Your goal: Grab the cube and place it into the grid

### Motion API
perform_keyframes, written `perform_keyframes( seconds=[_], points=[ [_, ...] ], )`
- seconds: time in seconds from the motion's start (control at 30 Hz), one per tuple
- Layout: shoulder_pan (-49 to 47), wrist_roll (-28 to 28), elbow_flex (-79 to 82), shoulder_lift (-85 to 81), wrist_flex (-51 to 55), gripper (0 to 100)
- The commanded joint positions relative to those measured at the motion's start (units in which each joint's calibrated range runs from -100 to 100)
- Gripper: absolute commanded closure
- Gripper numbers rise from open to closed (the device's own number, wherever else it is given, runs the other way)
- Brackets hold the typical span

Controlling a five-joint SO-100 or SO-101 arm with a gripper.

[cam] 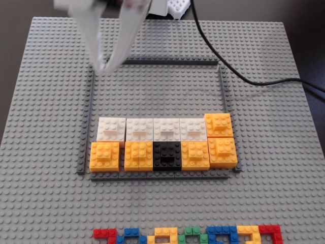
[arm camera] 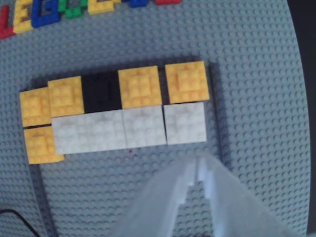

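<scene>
The grid [cam: 172, 62] is a dark-strip frame on the grey baseplate; its right strip shows in the wrist view [arm camera: 215, 113]. Inside it stands a row of white cubes [cam: 111, 128] [cam: 193, 129], also in the wrist view [arm camera: 185, 123]. In front of them are several orange blocks [cam: 105, 156] and one black block [cam: 167, 155] [arm camera: 101, 92]. My gripper [cam: 101, 68] hangs over the grid's far left corner in the fixed view. In the wrist view the gripper [arm camera: 197, 165] has its fingertips together with nothing between them, just short of the nearest white cube.
A black cable [cam: 238, 71] curves over the baseplate's far right and crosses the grid's corner. A white studded piece [cam: 180, 7] lies beyond the far edge. A row of small multicoloured bricks [cam: 188, 236] [arm camera: 74, 10] runs along the near edge.
</scene>
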Motion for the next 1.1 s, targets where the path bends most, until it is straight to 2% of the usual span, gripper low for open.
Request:
perform_keyframes(
  seconds=[0.0, 0.4, 0.8, 1.07],
  points=[
    [-1.4, -0.8, 0.6, -12.6, 3.2, 100],
    [-8.7, -4.2, 6.0, -37.2, 10.6, 100],
    [-13.1, -6.4, 25.1, -61.8, 10.2, 100],
    [-11.7, -6.2, 39.9, -73.3, 7.2, 100]
  ],
)
